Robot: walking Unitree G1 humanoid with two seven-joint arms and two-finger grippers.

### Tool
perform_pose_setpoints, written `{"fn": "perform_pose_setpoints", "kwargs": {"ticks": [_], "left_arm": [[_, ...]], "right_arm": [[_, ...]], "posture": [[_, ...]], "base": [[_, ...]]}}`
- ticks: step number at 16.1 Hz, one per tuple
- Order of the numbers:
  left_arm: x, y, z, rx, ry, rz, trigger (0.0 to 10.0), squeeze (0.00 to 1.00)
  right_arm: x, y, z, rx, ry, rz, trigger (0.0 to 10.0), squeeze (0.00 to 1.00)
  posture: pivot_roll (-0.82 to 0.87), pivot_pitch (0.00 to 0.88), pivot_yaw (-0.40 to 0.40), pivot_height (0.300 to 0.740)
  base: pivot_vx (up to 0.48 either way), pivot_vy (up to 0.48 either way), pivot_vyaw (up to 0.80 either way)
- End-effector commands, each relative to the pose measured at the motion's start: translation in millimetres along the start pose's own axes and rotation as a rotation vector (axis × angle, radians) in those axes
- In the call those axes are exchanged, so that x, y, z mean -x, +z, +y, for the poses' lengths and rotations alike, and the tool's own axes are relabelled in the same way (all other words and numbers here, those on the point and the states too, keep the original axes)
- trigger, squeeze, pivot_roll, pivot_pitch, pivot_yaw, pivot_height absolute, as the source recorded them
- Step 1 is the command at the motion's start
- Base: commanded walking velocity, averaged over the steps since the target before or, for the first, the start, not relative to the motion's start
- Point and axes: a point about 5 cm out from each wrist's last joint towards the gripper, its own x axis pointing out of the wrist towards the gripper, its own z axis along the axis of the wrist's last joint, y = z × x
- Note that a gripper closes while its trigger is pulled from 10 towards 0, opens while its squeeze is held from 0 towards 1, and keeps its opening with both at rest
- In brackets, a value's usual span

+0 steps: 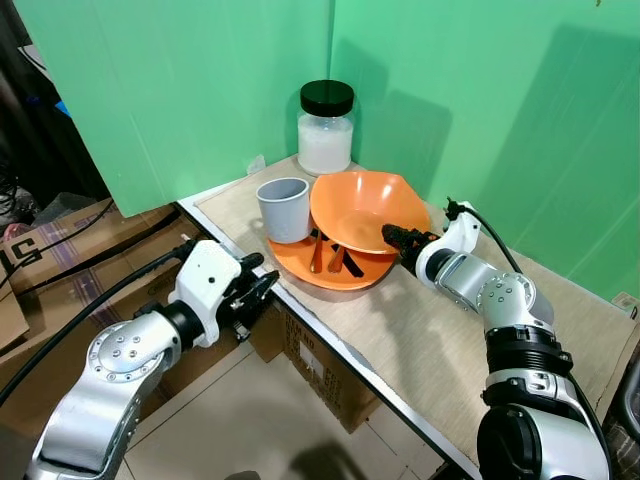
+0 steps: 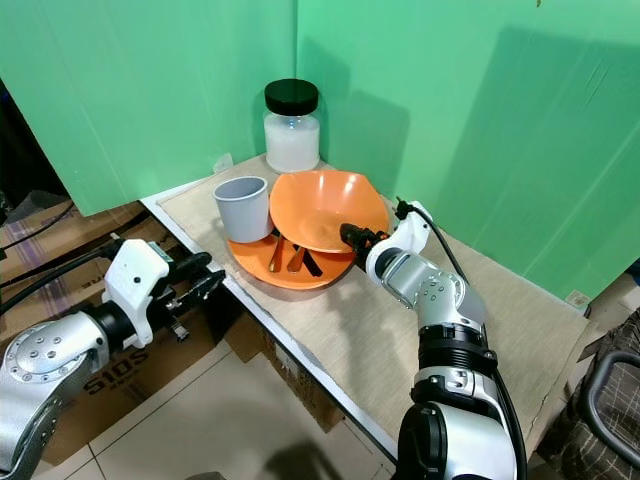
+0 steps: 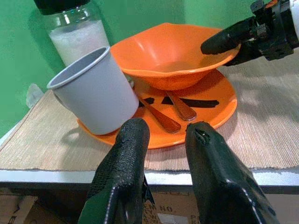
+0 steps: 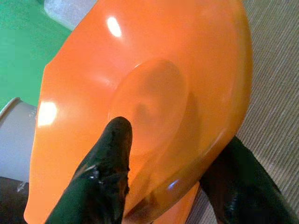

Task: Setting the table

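The right pincer (image 1: 400, 240) pinches the right rim of the orange bowl (image 1: 365, 205), tilted on the orange plate (image 1: 300, 268) at the worktop's (image 1: 420, 330) far left; it could slip, while the left pincer (image 1: 262, 290) hangs parted.

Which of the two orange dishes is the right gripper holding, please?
The orange bowl: the right gripper pinches its rim, one finger inside. The orange plate lies flat beneath, carrying the cup.

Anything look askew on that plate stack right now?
The orange bowl sits tilted on the orange plate, its rim pinched by the right gripper. Spoons lie beneath it, and the grey cup leans on the plate. Nothing spilled.
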Motion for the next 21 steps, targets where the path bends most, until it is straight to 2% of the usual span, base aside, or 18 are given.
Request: {"fn": "perform_pose_setpoints", "kwargs": {"ticks": [1,12,18,21], "left_arm": [[-1.4,2,0.5,-0.017,-0.011,0.0,10.0,0.0],[-1.8,0,1.0,-0.035,-0.021,0.005,10.0,0.0],[-4.3,0,1.8,-0.043,-0.024,0.002,10.0,0.0],[-4.2,0,2.4,-0.048,-0.02,0.002,10.0,0.0]], "right_arm": [[-0.4,3,3.2,-0.002,0.0,0.004,0.0,0.0],[2.0,11,3.4,-0.024,-0.01,-0.038,0.0,0.0],[6.3,26,1.5,-0.073,-0.016,-0.114,0.0,0.0],[11.3,44,3.3,-0.107,0.02,-0.192,0.0,0.0]], "posture": [[0.12,0.0,-0.028,0.74],[0.12,0.0,-0.027,0.74],[0.11,0.0,-0.024,0.74],[0.12,0.0,-0.023,0.74]], "base": [[0.0,0.0,0.0],[0.0,0.0,0.0],[0.0,0.0,0.0],[0.0,0.0,0.0]]}}
